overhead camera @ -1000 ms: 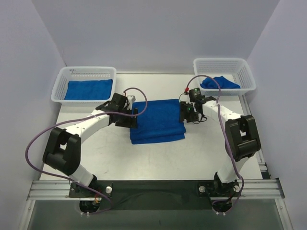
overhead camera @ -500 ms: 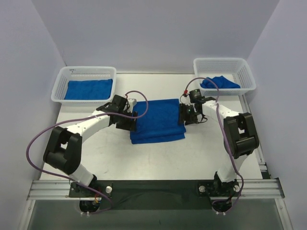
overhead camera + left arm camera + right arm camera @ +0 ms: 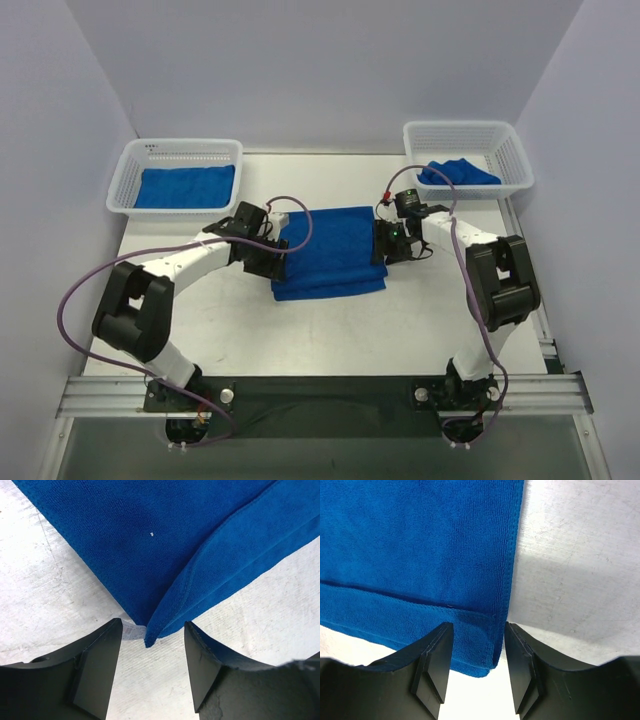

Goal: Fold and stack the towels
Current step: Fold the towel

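On the middle of the surface lies a folded towel, royal blue, its layers stepped along the near edge. Against that towel's left edge sits the left pincer, and against its right edge sits the right pincer. Well to the folded towel's left and behind it, a white mesh basket holds a flat towel. Well to its right and behind it, a second basket holds a rumpled towel. Only the overhead view takes in these baskets, but it is too coarse to show how either pincer stands.

The wrist views settle that. From the left wrist, the two dark fingers stand apart, with a corner of the folded towel pointing into the gap between them. A small white label peeks out beside that corner, close to one finger. From the right wrist, the fingers are also apart and straddle the folded towel's near right corner. Its stitched side hem runs away between them, and a lower layer shows below the upper one. Neither pincer is clamped on the cloth.
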